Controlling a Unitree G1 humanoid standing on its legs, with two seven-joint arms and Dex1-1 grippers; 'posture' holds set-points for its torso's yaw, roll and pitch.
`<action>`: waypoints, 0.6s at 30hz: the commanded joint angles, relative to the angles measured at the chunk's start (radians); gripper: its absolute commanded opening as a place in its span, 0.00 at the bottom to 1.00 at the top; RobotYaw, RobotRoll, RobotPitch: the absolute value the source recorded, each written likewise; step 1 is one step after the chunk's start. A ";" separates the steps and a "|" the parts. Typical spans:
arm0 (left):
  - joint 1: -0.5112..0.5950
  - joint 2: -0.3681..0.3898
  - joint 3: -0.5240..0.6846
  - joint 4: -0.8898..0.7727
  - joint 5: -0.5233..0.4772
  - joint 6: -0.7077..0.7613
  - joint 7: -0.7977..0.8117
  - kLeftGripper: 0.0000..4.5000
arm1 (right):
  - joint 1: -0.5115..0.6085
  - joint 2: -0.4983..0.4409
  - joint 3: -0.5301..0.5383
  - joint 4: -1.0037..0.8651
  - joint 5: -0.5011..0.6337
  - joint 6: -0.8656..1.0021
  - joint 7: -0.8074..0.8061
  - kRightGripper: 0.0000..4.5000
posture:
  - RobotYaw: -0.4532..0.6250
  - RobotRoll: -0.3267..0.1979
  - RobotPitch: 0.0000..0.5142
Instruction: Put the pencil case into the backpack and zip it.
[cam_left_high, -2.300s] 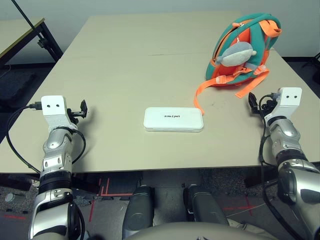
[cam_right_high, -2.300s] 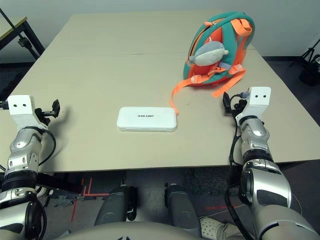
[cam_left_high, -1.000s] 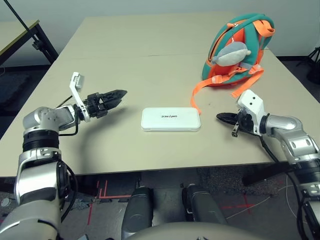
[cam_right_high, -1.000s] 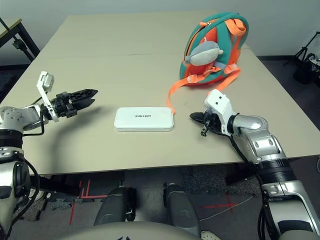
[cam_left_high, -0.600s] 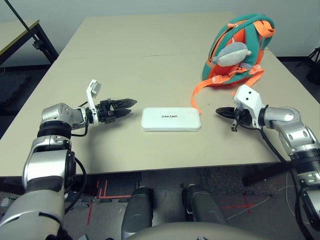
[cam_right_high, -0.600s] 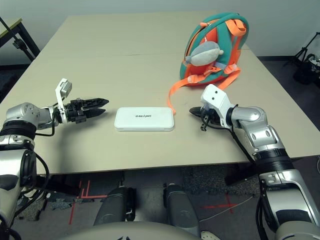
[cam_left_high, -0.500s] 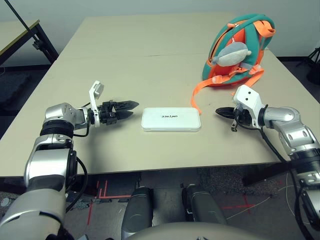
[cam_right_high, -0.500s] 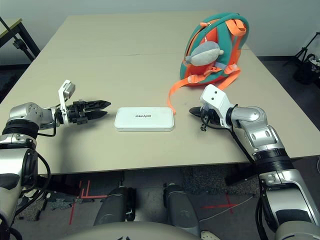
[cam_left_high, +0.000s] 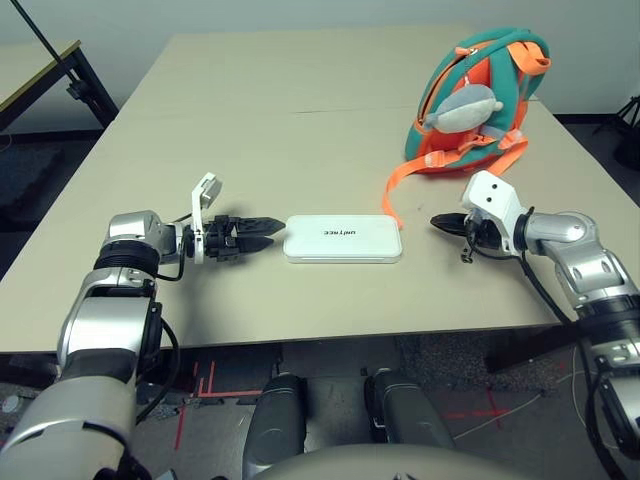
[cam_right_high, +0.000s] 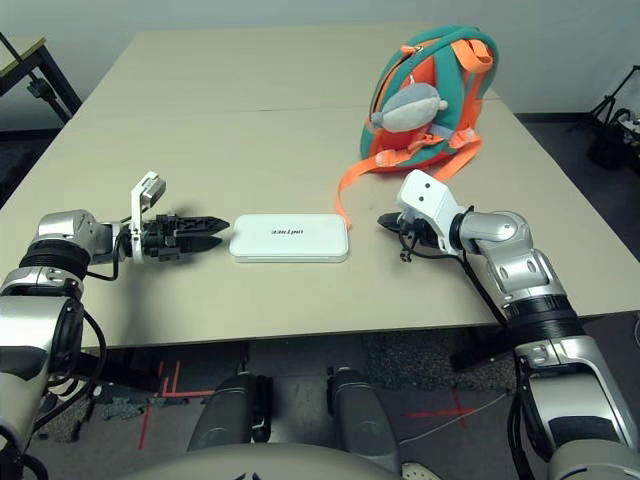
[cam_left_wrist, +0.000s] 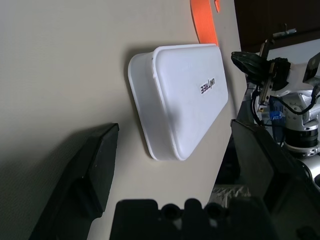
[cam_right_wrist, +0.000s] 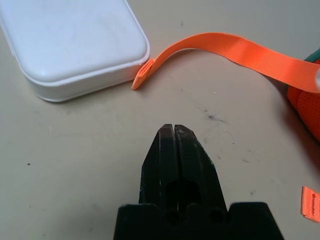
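Pencil case (cam_left_high: 343, 238): flat white, rounded corners (dark lettering); left end effector (cam_left_high: 268, 233) spread, right end effector (cam_left_high: 437, 221) closed.

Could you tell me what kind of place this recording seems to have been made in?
Probably an office or lab room: plain beige tables pushed together, dark carpet with red tape marks under the table, and another desk on a black frame by the wall.

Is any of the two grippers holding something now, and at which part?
Nothing is held. The left gripper is open just short of the pencil case, and the right gripper is shut on nothing, beside the orange strap.
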 joint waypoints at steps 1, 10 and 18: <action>0.005 -0.019 -0.019 0.039 0.044 -0.005 0.013 1.00 | -0.006 -0.004 0.029 0.017 -0.034 -0.021 -0.002 0.01 | 0.28 0.62 0.14; 0.017 -0.021 -0.009 0.037 0.061 -0.013 -0.003 1.00 | -0.012 0.020 0.098 0.008 -0.089 -0.044 0.007 0.01 | 0.29 0.62 0.14; 0.027 -0.024 -0.017 0.028 0.071 -0.015 -0.016 1.00 | -0.045 0.067 0.144 0.016 -0.113 -0.053 0.011 0.01 | 0.29 0.62 0.13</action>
